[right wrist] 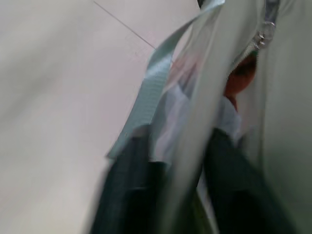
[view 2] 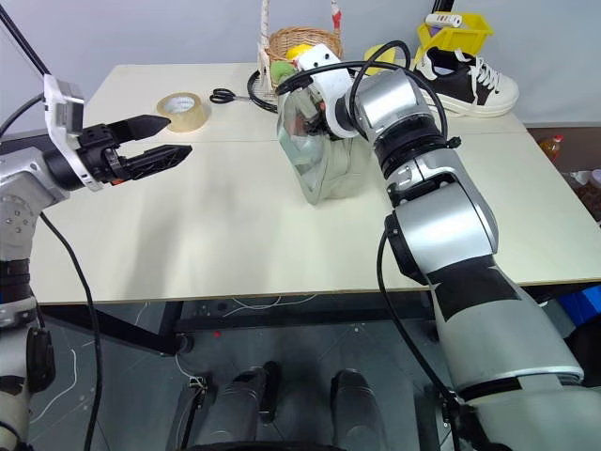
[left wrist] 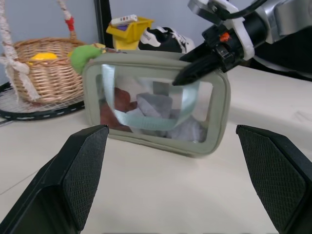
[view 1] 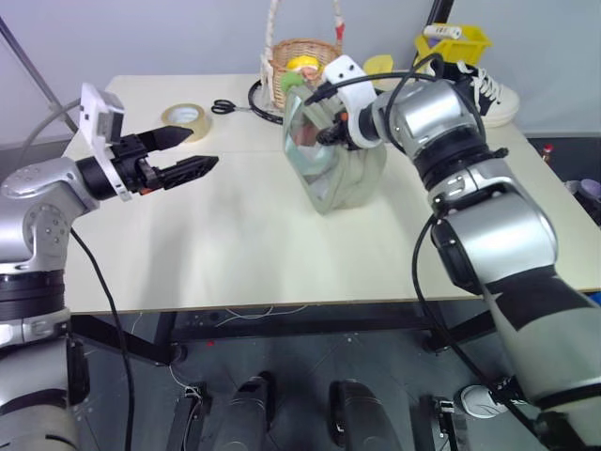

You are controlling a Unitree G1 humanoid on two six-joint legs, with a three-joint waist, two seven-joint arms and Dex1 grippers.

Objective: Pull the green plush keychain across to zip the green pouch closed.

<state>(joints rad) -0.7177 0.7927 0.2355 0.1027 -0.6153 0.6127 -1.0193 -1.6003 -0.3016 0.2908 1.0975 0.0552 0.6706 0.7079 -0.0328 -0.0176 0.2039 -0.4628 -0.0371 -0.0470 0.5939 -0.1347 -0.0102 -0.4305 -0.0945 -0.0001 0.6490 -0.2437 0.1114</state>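
Head view: the green pouch (view 1: 338, 160) stands upright mid-table (view 1: 235, 235), the right end effector (view 1: 324, 132) pinched on its top edge. Left wrist view: green plush keychain (left wrist: 84, 55) at the pouch's corner by the wicker basket (left wrist: 46, 68); left end effector (view 1: 192, 153) spread wide, well apart.

green pouch (left wrist: 214, 141): matt cloth, glossy clear plastic window | basket (left wrist: 46, 73): woven wicker | table (view 1: 235, 244): smooth matt
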